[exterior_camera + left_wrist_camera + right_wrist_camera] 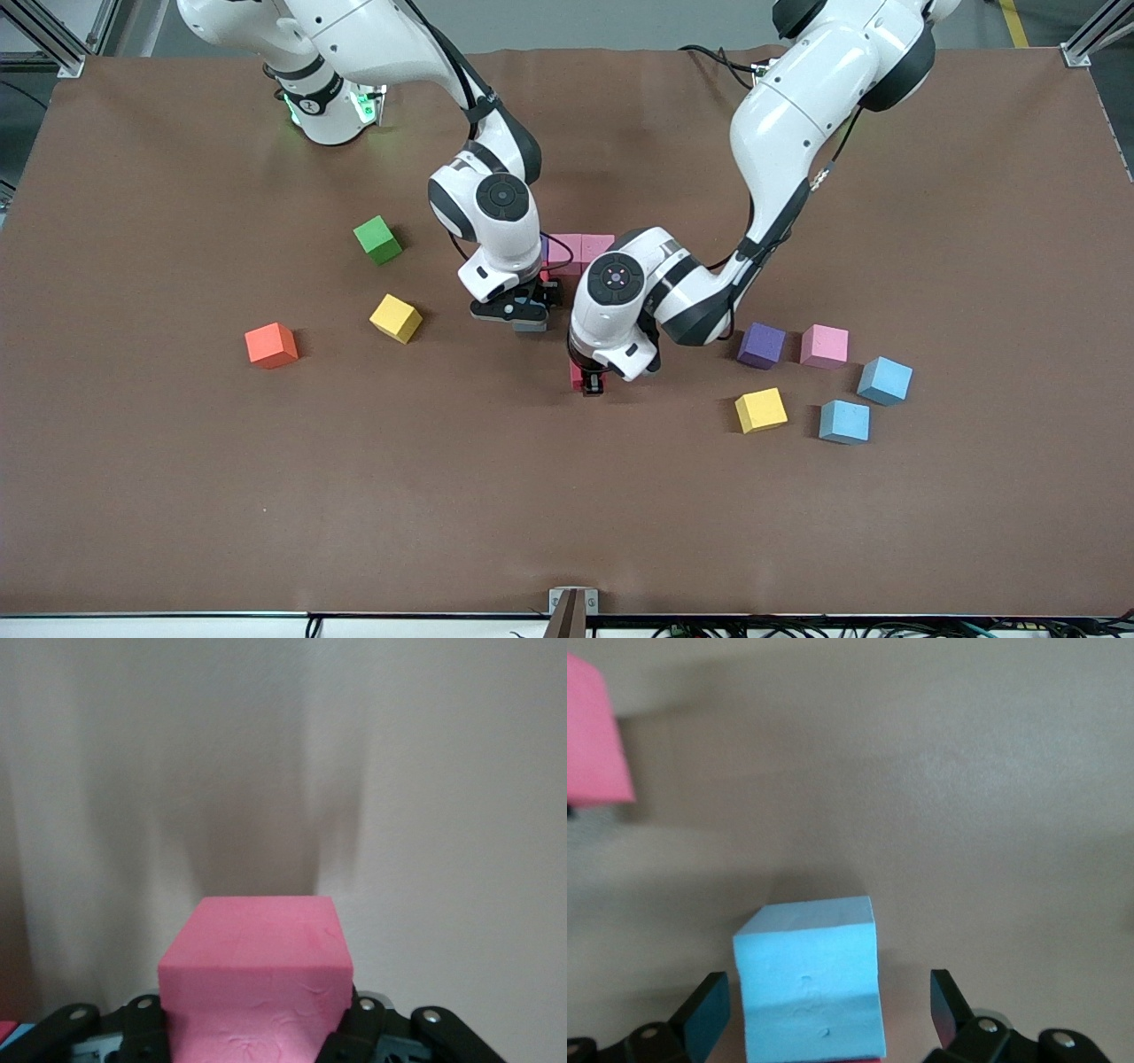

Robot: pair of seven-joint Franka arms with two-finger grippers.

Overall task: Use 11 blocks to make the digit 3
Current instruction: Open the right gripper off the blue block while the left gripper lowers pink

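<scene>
My left gripper [592, 383] is clamped on a red block [257, 979], low at the table's middle. My right gripper [824, 1014] stands wide, a blue block [808, 988] between its fingers, ungripped. Pink blocks [580, 246] lie farther from the camera. Loose purple [762, 345], yellow [760, 410] and orange [271, 345] blocks lie around.

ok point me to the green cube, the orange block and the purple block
green cube [376, 238], front view, point on its top face
orange block [270, 344], front view, point on its top face
purple block [762, 345], front view, point on the middle of the cube
</scene>
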